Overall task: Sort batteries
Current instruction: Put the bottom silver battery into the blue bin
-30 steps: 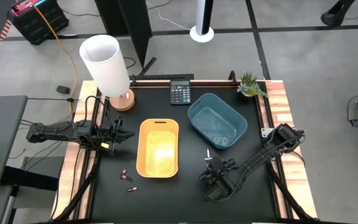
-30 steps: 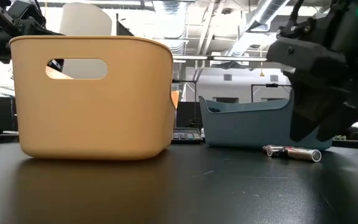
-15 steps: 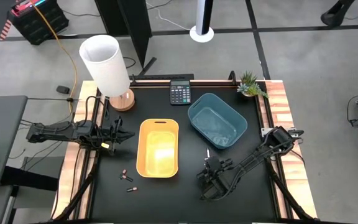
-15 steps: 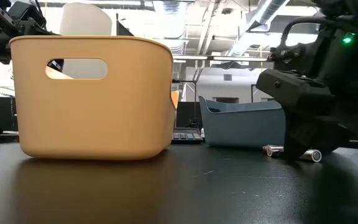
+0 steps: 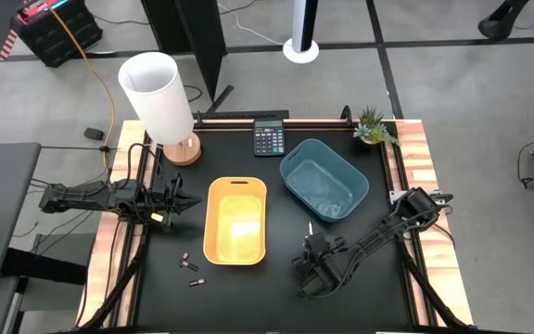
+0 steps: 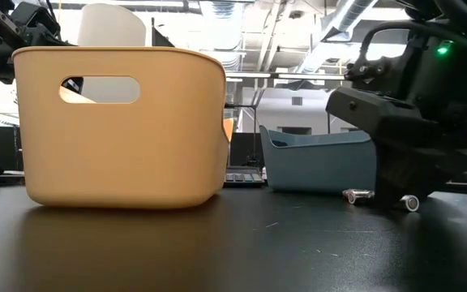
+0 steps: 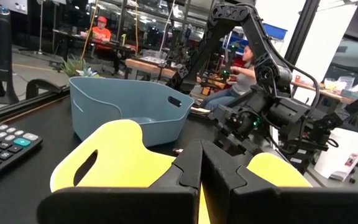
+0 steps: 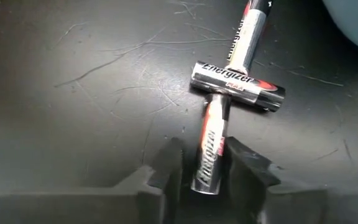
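Observation:
Three silver batteries lie on the black table near the blue bin. Two are crossed, and a third points from them toward my right gripper. That gripper is open and low on the table, with one finger on each side of the third battery's near end. In the low view its dark body hides part of the batteries. Three brown batteries lie left of the yellow bin. My left gripper is shut and holds nothing, above the table's left edge. My right gripper has its fingers on either side of the near end of one silver battery, lying along it. I cannot tell whether they touch it. The battery lies flat on the table, its far end against the side of the crosswise battery.
A black calculator sits at the far edge, and a small plant stands at the far right corner. A white lamp shade on a wooden base stands at the far left. Both bins stand mid-table.
My right gripper has come down to the table top and moved a little toward the table's left, onto the silver batteries. The batteries and bins have stayed in place.

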{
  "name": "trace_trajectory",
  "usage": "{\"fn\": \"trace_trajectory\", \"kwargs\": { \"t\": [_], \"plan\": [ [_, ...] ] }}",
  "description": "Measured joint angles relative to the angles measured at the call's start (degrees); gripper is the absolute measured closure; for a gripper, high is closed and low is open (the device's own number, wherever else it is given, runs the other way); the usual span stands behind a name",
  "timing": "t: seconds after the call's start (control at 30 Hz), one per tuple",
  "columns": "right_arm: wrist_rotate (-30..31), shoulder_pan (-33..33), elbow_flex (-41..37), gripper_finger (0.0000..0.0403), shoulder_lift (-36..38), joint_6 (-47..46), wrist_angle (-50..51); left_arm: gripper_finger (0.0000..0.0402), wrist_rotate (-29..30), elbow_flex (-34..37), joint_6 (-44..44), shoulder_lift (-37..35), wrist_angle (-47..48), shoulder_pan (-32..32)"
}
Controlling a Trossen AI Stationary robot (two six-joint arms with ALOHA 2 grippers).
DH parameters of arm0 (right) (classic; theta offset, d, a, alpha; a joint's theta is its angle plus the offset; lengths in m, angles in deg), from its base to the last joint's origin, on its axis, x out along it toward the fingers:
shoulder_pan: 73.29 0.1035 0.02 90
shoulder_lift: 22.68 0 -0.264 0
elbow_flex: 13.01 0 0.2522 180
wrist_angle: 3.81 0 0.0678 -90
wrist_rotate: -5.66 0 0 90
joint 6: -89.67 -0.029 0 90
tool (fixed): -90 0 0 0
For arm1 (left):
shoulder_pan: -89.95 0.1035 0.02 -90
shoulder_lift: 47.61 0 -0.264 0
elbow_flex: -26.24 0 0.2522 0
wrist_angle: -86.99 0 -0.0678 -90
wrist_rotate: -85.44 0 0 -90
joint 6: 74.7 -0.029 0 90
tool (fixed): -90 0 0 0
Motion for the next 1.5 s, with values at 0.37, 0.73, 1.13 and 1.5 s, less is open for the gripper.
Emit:
{"fn": "trace_trajectory", "kwargs": {
  "t": [0.37,0.73,1.13,1.5],
  "plan": [
    [-1.3,0.0,0.0,0.0339,0.0,0.2,-1.3,0.0401,0.0,0.0,0.0,0.0,0.6,0.0],
    [-2.2,0.1,1.9,0.0341,-0.3,0.9,0.8,0.0401,0.0,0.0,0.1,0.0,0.6,0.0],
    [-3.4,0.5,5.0,0.0342,-0.4,4.1,2.6,0.0401,0.0,0.0,0.2,0.0,0.5,0.0],
    [-2.0,-0.5,10.7,0.0342,-0.4,14.4,3.5,0.0402,0.0,0.0,0.3,0.0,0.6,0.0]
  ]
}}
